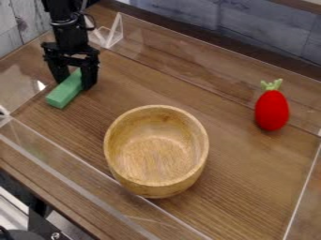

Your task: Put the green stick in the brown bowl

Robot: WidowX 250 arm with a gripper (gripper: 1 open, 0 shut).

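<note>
Tool open, angled downward

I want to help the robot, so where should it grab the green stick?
Probably across the narrow middle of the green stick, coming from above with one finger of the gripper on each long side. It lies flat and is longer than it is wide, so its long sides look easiest to squeeze.

The brown bowl sits on the wooden table; up and to the left of the bowl, the open black gripper is at the green stick, covering part of its upper end. Well apart from the bowl, up and to its right, lies a red strawberry-like toy with a green top.
</note>
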